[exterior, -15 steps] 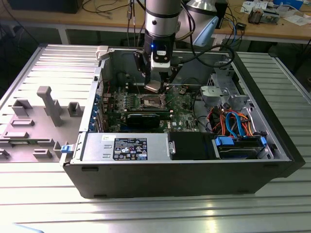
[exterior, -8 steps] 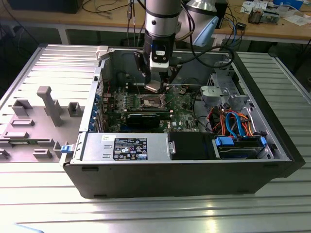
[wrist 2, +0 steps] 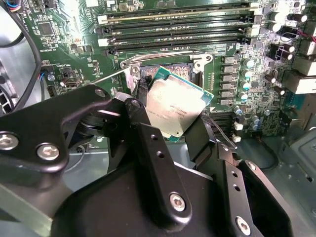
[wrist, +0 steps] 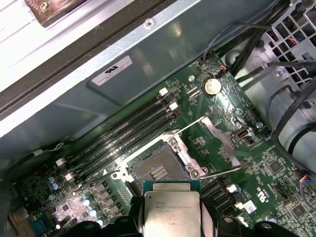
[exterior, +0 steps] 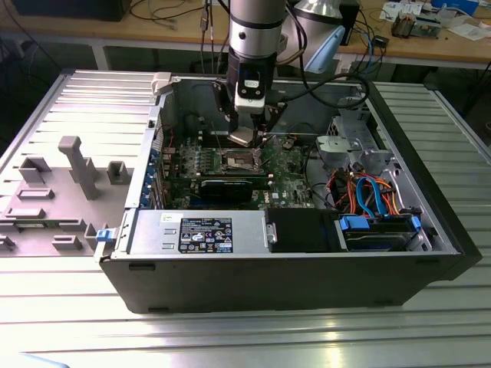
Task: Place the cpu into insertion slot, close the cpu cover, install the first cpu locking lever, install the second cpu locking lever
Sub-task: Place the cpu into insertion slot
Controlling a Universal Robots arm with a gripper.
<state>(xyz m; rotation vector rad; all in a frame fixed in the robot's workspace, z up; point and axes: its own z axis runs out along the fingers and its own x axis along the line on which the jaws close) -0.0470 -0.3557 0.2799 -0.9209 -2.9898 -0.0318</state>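
My gripper [exterior: 244,136] hangs inside the open computer case, shut on the cpu [exterior: 242,138]. The second wrist view shows the cpu [wrist 2: 175,107], a flat square chip with a silver-grey top, tilted and clamped by its edges between two black fingers [wrist 2: 142,116]. It hovers a little above the insertion slot [wrist: 157,170], not touching it. The slot's dark centre lies bare inside its metal rim. The cpu cover [wrist: 223,144] stands swung open beside the slot, and thin wire levers stick out from the slot's corners. In the exterior view the insertion slot [exterior: 244,160] is just below the gripper.
Long memory slots [wrist: 123,136] run beside the socket on the green board. A black graphics card [exterior: 226,186] lies across the board nearer the power supply [exterior: 196,232]. Drive cage and cables [exterior: 368,195] fill the exterior view's right. A grey plastic tray [exterior: 73,184] lies outside the case.
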